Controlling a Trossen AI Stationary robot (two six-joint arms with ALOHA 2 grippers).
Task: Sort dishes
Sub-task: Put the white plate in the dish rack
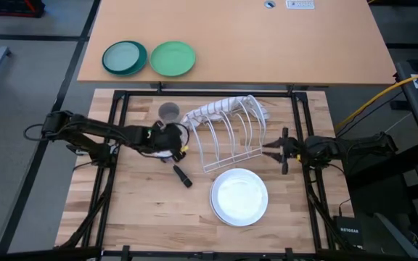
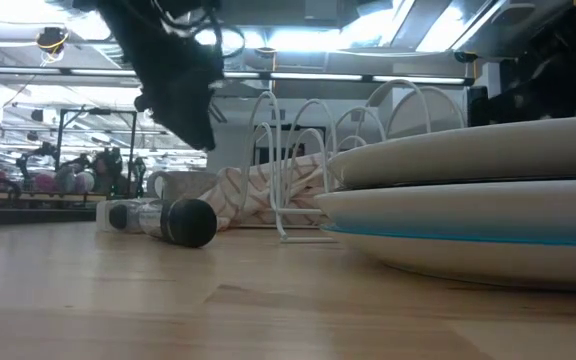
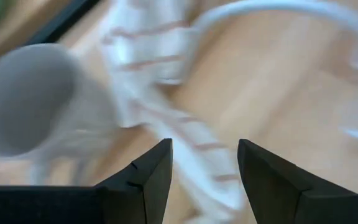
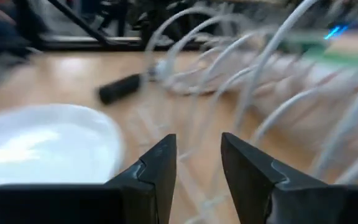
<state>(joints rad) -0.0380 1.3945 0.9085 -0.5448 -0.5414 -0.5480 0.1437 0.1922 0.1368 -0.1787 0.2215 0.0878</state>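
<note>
High view: stack of plates [image 1: 239, 196] lies in front of the wire dish rack [image 1: 231, 138]; grey cup [image 1: 168, 112] beside the left gripper [image 1: 173, 139], fingers parted, empty. Right gripper [image 1: 271, 150] is parted, empty, by the rack. Plates judged stiff, slippery, breakable; best taken at the rim. A blue plate under the white [image 2: 468, 215] is shown only by the low view.

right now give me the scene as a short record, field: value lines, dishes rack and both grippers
plates: stack of plates on the table's near side, white one on top, light blue one under it in the low view
cup: grey cup left of the rack, beside the striped cloth
rack: white wire dish rack, no dish in it
left gripper: open, empty, at the rack's left end near the cup
right gripper: open, empty, at the rack's right side
other: dark cylinder lying on the table
far table: teal plate, green plate
</note>
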